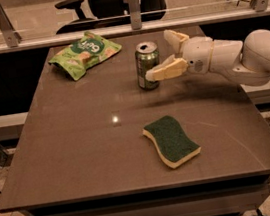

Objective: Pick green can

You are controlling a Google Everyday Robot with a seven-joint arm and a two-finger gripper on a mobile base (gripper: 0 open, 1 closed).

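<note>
The green can (144, 59) stands upright on the brown table (79, 138), at the back centre, with a silver top and pull-tab. My gripper (158, 55) comes in from the right at can height and is open. Its near finger (165, 70) reaches across the can's lower front side. Its far finger (176, 39) sits behind and to the right of the can. I cannot tell whether either finger touches the can.
A crinkly green snack bag (84, 53) lies at the back left of the table. A dark green sponge with a yellow base (171, 140) lies at the front centre right. A rail with metal posts (133, 5) runs behind the table.
</note>
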